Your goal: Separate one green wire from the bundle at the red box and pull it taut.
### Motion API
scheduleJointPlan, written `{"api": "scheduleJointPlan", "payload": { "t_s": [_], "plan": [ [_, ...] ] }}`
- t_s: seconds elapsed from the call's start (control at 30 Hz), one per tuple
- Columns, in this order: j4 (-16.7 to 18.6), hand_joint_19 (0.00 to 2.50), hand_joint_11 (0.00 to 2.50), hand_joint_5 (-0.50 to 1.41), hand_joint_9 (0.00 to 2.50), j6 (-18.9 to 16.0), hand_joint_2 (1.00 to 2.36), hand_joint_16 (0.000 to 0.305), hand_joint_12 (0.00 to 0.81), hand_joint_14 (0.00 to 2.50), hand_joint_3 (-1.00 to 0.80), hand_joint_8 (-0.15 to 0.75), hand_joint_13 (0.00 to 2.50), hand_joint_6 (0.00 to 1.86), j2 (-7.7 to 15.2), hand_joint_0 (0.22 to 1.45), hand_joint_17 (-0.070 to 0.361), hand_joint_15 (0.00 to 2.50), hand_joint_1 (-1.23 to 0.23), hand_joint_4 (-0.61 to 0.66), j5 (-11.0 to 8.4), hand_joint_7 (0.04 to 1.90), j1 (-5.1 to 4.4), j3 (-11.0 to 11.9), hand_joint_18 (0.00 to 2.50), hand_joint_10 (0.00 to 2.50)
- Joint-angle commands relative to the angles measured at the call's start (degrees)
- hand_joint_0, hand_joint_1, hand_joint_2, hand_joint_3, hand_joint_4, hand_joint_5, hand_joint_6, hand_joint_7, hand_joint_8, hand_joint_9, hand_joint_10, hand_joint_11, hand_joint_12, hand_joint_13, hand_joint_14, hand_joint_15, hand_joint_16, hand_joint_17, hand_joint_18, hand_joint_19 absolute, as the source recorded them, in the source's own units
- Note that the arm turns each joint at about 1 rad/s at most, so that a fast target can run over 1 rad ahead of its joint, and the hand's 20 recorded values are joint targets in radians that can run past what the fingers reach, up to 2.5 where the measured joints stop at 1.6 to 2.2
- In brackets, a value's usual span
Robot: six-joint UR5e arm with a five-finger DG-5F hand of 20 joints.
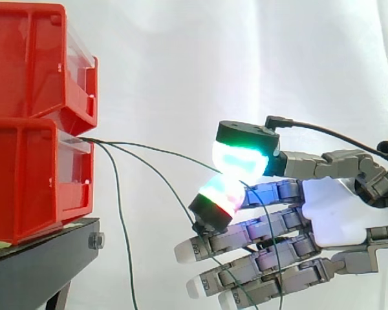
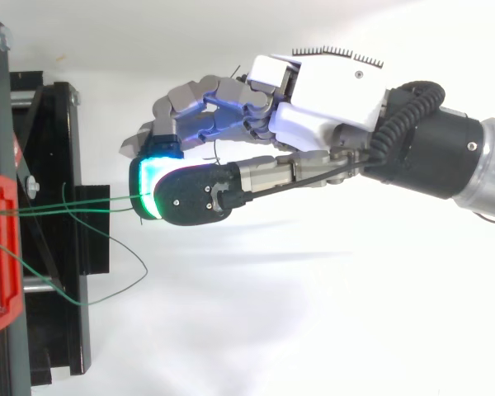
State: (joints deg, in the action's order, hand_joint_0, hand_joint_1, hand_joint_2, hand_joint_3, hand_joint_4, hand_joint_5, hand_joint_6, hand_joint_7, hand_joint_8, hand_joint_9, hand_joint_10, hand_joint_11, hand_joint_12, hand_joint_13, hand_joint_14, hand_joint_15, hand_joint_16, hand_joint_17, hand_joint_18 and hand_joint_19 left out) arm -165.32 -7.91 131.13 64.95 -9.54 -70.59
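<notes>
I am watching a grey and white robot hand [image 1: 343, 213] that is reaching in from the right toward a stack of two red plastic bins [image 1: 22, 177]. The bins are sitting on a black metal stand [image 1: 39, 265], and a white curtain [image 1: 181, 64] is hanging behind everything.

The hand is pinching one thin green wire [image 1: 161, 150] between its thumb pad [image 1: 239, 158], which is glowing green, and one fingertip pad [image 1: 218, 194], which is glowing red and green. The other fingers are stretching out straight below the pinch, pointing toward the bins, and their tips are showing white.

The pinched wire is coming out from the gap between the upper and lower bin. It is running almost straight across open air to the pinch, dipping slightly on the way. From above, I am seeing it reach the thumb pad's green edge [image 2: 140, 194], well clear of the stand [image 2: 58, 165].

The slack green wires [image 1: 121, 213] are leaving the same gap. One is drooping down past the stand, and others are curving loosely toward and under the hand's fingers. From above, one is forming a wide loop [image 2: 140, 266] beside the stand.
</notes>
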Motion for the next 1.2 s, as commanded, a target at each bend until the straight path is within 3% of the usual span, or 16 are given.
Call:
{"api": "scheduleJointPlan", "payload": {
  "t_s": [0.0, 1.17],
  "plan": [
    [0.0, 0.21, 0.08, -0.15, 0.56, 0.0, 1.01, 0.023, 0.242, 0.0, -0.11, 0.133, 0.23, 0.87, 0.0, 0.64, 0.051, 0.07, -0.84, -0.25, 0.0, 1.29, 0.04, -0.07, 0.0, 0.0],
    [0.0, 0.21, 0.1, -0.15, 0.59, 0.0, 1.01, 0.022, 0.241, 0.0, -0.11, 0.134, 0.26, 0.87, 0.0, 0.64, 0.049, 0.08, -0.84, -0.25, 0.0, 1.29, -0.04, 0.01, 0.0, 0.0]
  ]
}}
